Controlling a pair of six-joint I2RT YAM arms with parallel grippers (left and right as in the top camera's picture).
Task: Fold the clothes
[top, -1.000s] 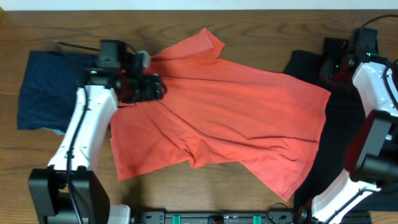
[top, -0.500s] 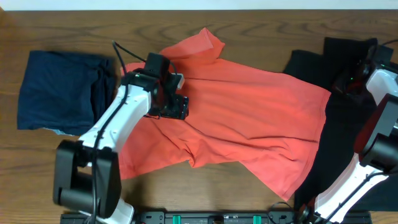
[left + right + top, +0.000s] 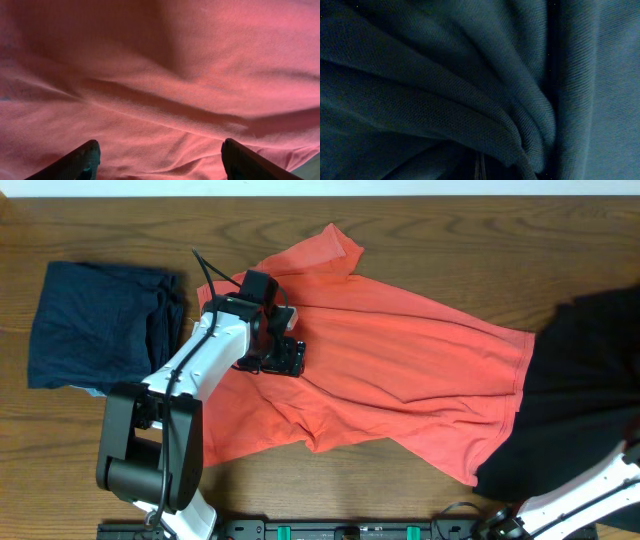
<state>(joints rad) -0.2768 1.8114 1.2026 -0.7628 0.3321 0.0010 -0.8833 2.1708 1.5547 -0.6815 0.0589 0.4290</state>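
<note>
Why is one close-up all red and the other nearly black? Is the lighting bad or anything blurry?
Left wrist view: the red T-shirt fills the frame, softly lit, shadows along its creases. Right wrist view: dim, the black garment sits so close it looks bluish, weave sharp. Overhead view: even light, no glare.

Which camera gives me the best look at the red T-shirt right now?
Overhead: the whole red T-shirt lies spread on the table. Left wrist shows only a creased patch of it; right wrist shows only dark fabric.
</note>
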